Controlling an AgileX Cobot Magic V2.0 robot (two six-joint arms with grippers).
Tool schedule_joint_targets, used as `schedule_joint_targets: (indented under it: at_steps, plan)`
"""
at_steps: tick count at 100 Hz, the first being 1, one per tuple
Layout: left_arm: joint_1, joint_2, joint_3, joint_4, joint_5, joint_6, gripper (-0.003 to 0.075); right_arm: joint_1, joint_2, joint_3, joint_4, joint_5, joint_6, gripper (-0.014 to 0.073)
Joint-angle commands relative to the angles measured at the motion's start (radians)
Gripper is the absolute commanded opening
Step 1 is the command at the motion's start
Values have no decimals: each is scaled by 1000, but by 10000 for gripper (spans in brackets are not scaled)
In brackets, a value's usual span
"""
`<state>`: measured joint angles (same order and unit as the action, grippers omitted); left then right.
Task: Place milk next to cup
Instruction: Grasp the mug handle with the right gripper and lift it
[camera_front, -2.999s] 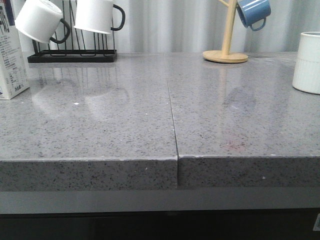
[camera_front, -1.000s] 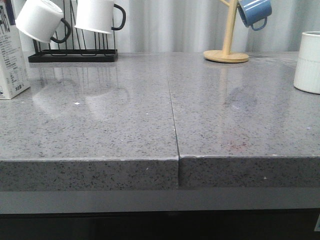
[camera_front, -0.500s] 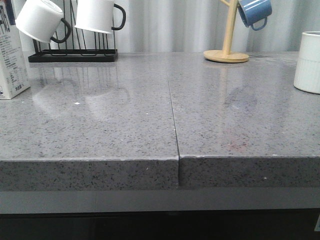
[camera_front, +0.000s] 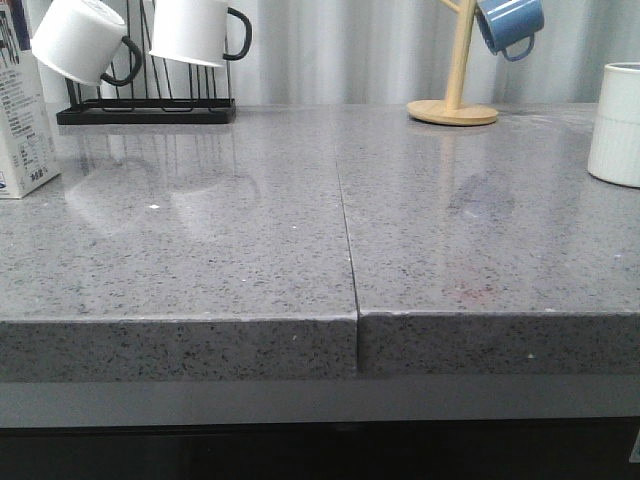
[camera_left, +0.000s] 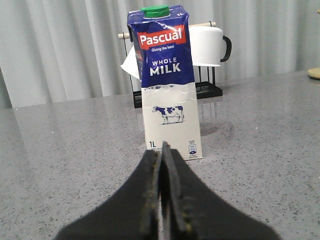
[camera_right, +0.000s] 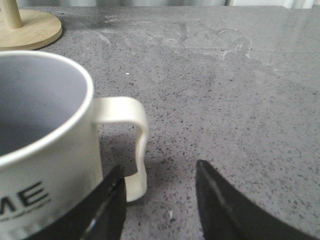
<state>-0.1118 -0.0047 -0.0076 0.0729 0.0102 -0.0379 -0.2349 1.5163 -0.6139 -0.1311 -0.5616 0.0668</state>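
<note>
The milk carton (camera_left: 167, 85), white with a dark blue top, green cap and cow picture, stands upright on the counter straight ahead of my left gripper (camera_left: 162, 150), which is shut and empty, short of it. In the front view the milk (camera_front: 22, 120) is cut off at the far left edge. The cup (camera_front: 615, 125), white and ribbed, stands at the far right edge. In the right wrist view the cup (camera_right: 45, 150) with black lettering is very close; its white handle (camera_right: 132, 145) sits between the fingers of my open right gripper (camera_right: 160, 172).
A black wire rack (camera_front: 145, 110) holds two white mugs with black handles (camera_front: 195, 30) at the back left. A wooden mug tree (camera_front: 455, 100) with a blue mug (camera_front: 507, 25) stands at the back right. A seam (camera_front: 345, 220) splits the grey counter.
</note>
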Motion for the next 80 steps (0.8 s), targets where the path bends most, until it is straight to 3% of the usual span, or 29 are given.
schedule_joint_targets:
  at_steps: [1,47,56,73,80]
  plan:
    - [3,-33,51,-7,-79,-8,-21,-8,-3,-46,-12,-96,6,346]
    - [3,-33,51,-7,-79,-8,-21,-8,190,-199,-44,-164,48,321]
    - [3,-33,51,-7,-79,-8,-21,-8,207,-204,-45,-192,48,217]
    - [3,-33,51,-7,-79,-8,-21,-8,208,-204,-71,-237,48,-118]
    - [3,-33,51,-7,-79,-8,-21,-6,203,-204,-82,-249,48,-111]
